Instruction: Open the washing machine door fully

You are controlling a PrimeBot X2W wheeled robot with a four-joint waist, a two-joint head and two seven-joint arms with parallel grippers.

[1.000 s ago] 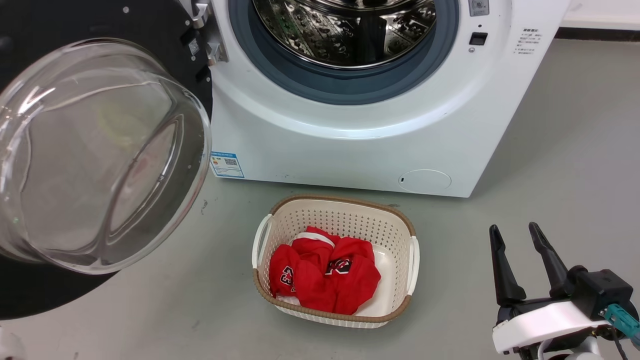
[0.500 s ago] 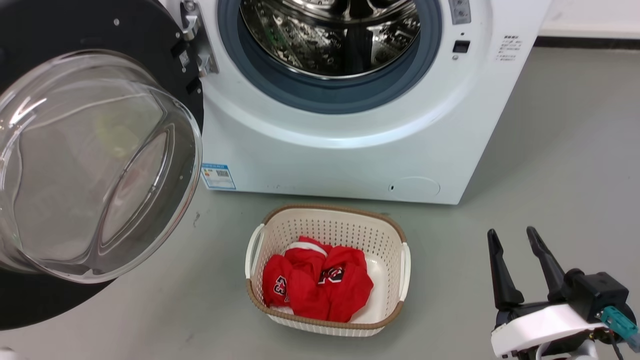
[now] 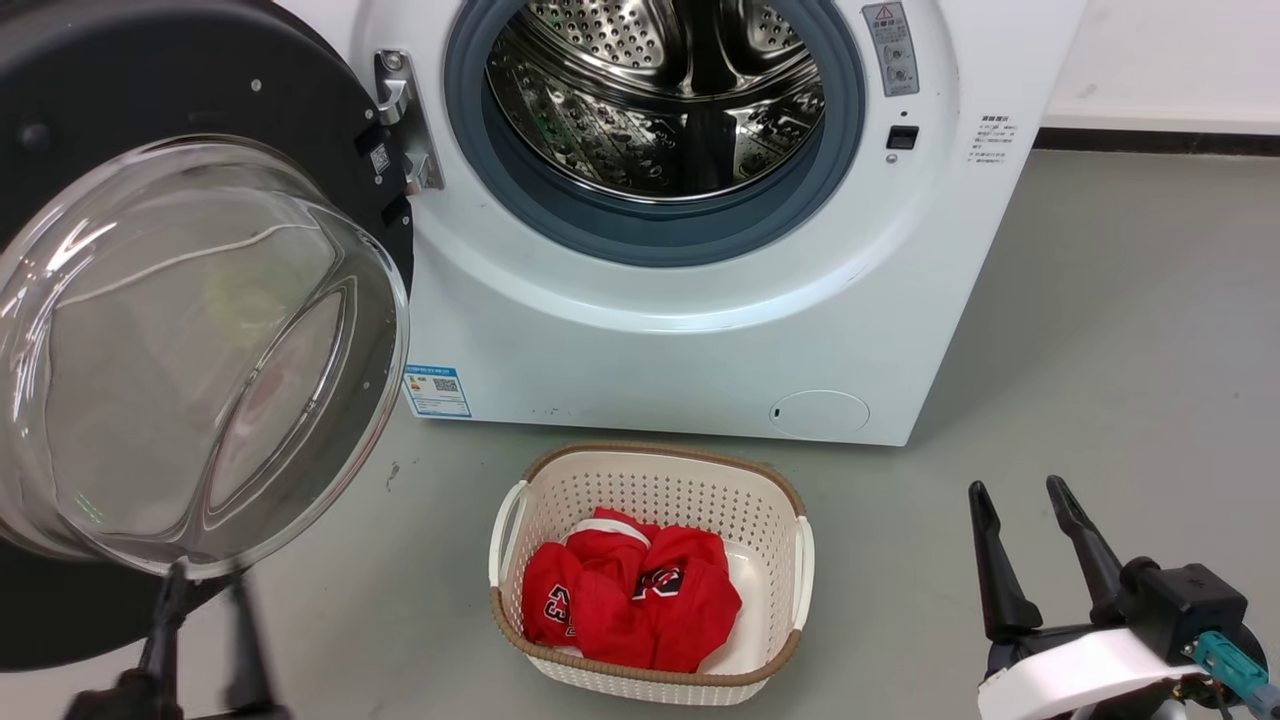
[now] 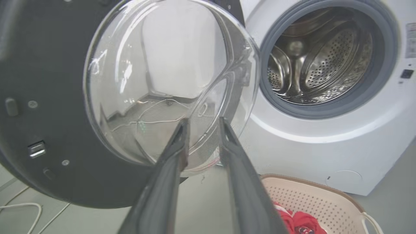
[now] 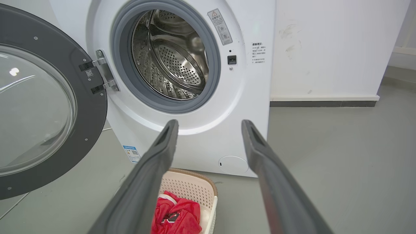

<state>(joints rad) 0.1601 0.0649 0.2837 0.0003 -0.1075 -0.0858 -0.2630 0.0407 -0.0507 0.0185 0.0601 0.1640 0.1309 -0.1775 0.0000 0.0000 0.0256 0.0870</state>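
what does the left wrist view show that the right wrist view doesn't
Left wrist view: the metal latch on the washing machine door, white cables on the floor, and the left pincer open, pointing at the glass bowl.
Right wrist view: the door hinge, the blue label, the dark baseboard, and the open right pincer.
Both: the door standing open, the steel drum, the basket with a red garment.

Door (image 4: 48, 97) swung open; drum (image 4: 318, 65) exposed.
Left gripper (image 4: 203, 121), fingers slightly parted, before glass bowl (image 4: 156, 65); basket (image 4: 312, 195) with red cloth (image 4: 300, 222) lower right; cable (image 4: 19, 206) lower left.
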